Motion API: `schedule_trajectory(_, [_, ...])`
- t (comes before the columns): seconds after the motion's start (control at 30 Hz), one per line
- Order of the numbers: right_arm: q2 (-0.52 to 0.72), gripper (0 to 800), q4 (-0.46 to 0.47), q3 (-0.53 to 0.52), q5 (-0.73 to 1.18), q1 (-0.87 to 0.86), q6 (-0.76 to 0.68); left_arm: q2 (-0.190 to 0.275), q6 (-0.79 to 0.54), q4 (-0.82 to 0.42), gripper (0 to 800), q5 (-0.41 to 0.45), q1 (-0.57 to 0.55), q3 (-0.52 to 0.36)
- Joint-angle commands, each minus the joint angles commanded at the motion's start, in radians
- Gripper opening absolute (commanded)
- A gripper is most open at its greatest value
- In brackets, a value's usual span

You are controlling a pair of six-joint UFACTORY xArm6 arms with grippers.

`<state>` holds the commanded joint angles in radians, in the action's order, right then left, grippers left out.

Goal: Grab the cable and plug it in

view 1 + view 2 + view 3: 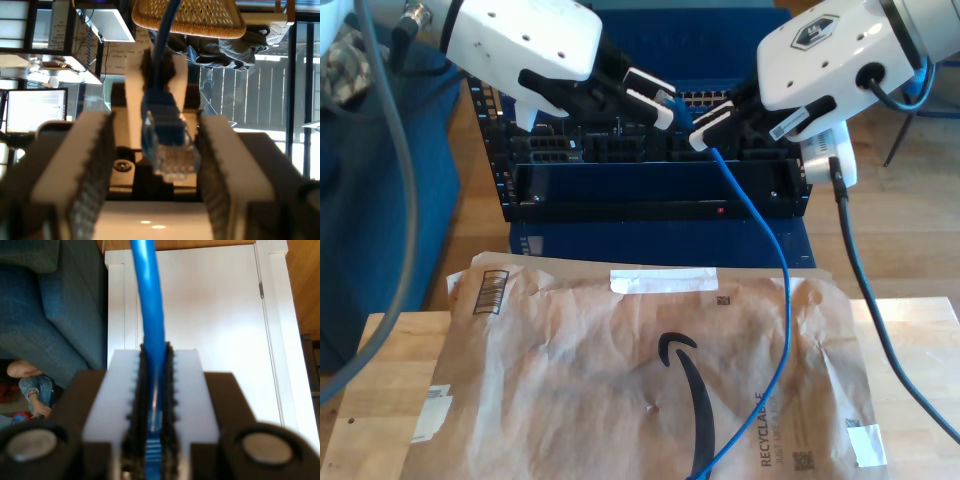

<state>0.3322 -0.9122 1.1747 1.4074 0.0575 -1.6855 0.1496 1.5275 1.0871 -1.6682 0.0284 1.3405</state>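
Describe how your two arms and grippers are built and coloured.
Both arms have glossy white shells with black joints and gripper bodies. My first gripper and my second gripper carry white block fingers lined with dark ridged pads. A thick black cable hangs from the arm on the exterior view's right, which bears a dark hexagon logo.

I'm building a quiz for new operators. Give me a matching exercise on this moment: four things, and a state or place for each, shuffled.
1. my first end effector
2. my second end effector
3. plug
4. brown mailer

A. shut on the blue cable
B. lying flat on the wooden table
C. open
D. between open jaws

Pairs: 1-C, 2-A, 3-D, 4-B
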Motion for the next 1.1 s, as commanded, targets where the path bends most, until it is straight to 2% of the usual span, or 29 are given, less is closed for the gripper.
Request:
schedule_trajectory(0.7, [-0.002, 2, 0.002, -0.002, -0.002, 0.023, -0.002, 0.008, -0.003, 0.005, 187, 0.008, 0.0, -0.014])
schedule_trajectory(0.9, [-0.002, 4, 0.002, -0.003, -0.002, 0.021, -0.002, 0.011, -0.002, 0.002, 41, 0.014, 0.0, -0.014])
schedule_trajectory(0.97, [-0.002, 11, 0.002, -0.003, -0.002, 0.021, -0.002, 0.011, -0.002, 0.002, 29, 0.012, 0.0, -0.014])
schedule_trajectory(1.0, [-0.002, 24, 0.002, -0.003, -0.002, 0.021, -0.002, 0.011, -0.002, 0.002, 22, 0.012, 0.0, -0.014])
schedule_trajectory(1.03, [-0.002, 81, 0.002, -0.005, -0.002, 0.021, -0.002, 0.011, -0.002, 0.002, 13, 0.012, 0.0, -0.014])
schedule_trajectory(1.1, [-0.002, 353, 0.0, -0.005, -0.002, 0.023, 0.002, 0.011, -0.002, 0.002, 3, 0.011, 0.0, -0.014])
